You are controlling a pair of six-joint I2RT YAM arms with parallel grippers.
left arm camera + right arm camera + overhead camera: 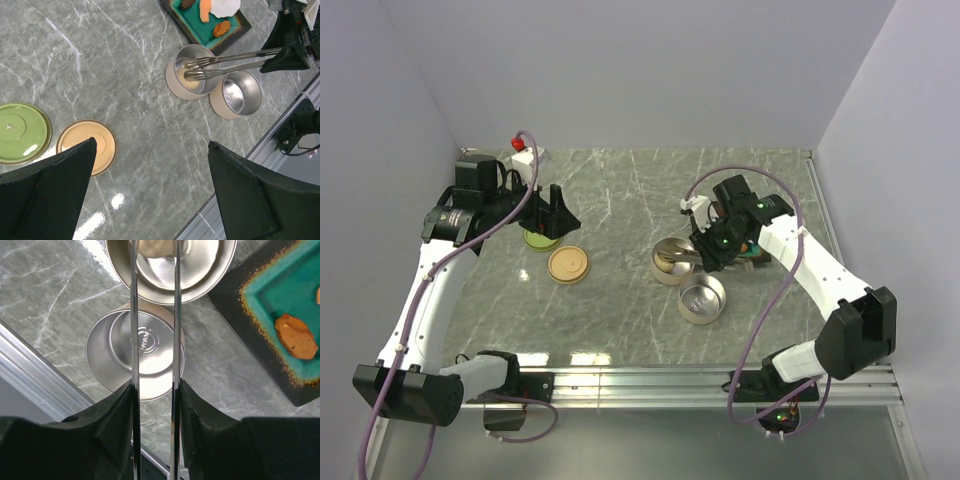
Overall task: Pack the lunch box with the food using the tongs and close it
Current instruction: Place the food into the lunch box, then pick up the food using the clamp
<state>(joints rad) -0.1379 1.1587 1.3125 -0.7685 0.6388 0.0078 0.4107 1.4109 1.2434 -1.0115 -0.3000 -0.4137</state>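
My right gripper (155,385) is shut on the silver tongs (176,315), one finger pressed against each arm. The tongs (225,62) reach out over the farther lunch box tin (192,75), their tips apart above a pale piece lying inside it. The second tin (236,95), beside it, holds nothing. More food rests on the teal tray (235,30): an orange piece (205,10), a white egg (225,6) and a brown-orange oval (296,336). My left gripper (151,143) hangs open and holds nothing, high over the table's left side near the lids.
A green lid (22,132) and a tan lid (87,146) lie flat on the marble table at the left. A metal rail (650,378) runs along the near edge. White walls enclose the table on three sides.
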